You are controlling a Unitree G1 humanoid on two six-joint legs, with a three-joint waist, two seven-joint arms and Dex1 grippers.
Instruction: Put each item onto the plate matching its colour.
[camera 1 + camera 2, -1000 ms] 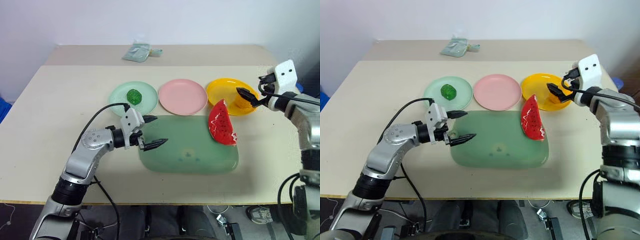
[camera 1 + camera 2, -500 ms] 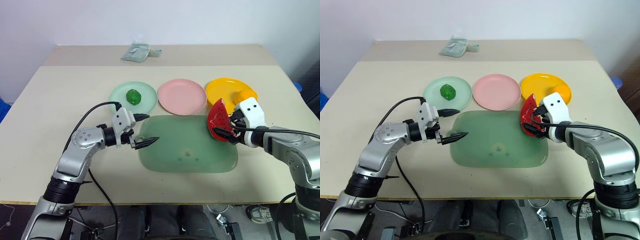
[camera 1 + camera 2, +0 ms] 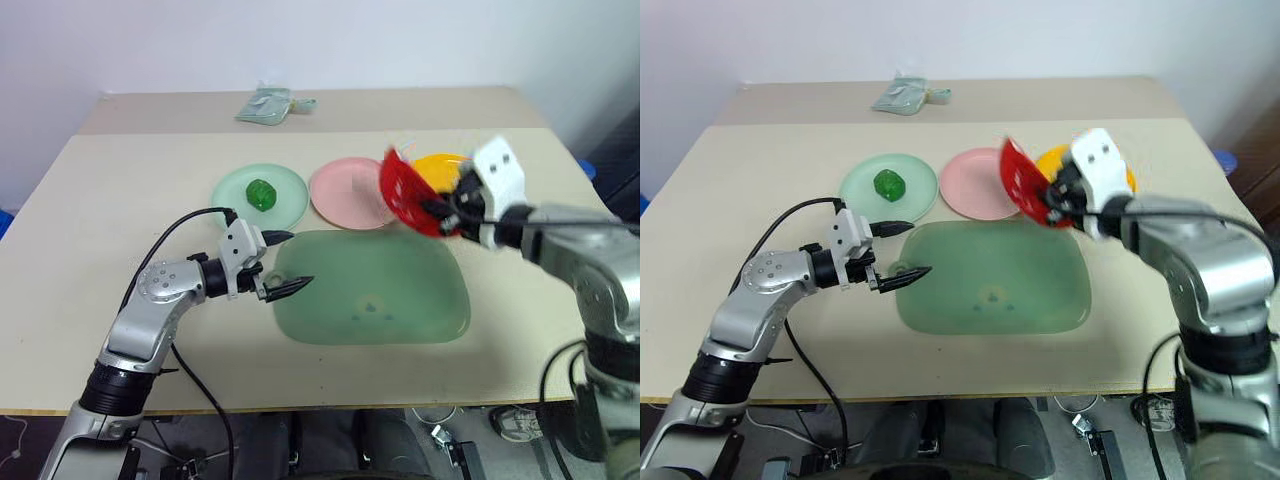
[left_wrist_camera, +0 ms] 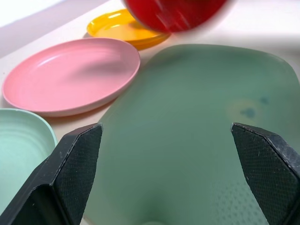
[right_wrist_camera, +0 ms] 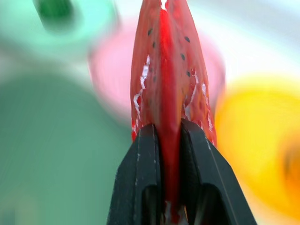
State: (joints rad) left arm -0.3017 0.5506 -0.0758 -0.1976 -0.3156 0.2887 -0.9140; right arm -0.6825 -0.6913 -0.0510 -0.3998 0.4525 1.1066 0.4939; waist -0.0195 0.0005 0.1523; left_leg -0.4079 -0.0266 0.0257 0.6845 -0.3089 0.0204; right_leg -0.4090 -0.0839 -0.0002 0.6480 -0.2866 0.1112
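Note:
A red watermelon wedge with black seeds hangs in the air over the gap between the pink plate and the yellow plate. My right gripper is shut on its lower edge, and both fingers pinch it in the right wrist view. The bumpy green ball lies on the mint green plate. My left gripper is open and holds nothing, level over the left edge of the green mat, with its fingertips wide apart.
The translucent green mat lies in front of the three plates, in the middle of the beige table. A small pale green cloth bundle sits at the far edge. A black cable loops from my left arm.
My right gripper came from the yellow plate to the wedge on the mat, shut on it and lifted it up and left toward the pink plate. The left arm stayed nearly still.

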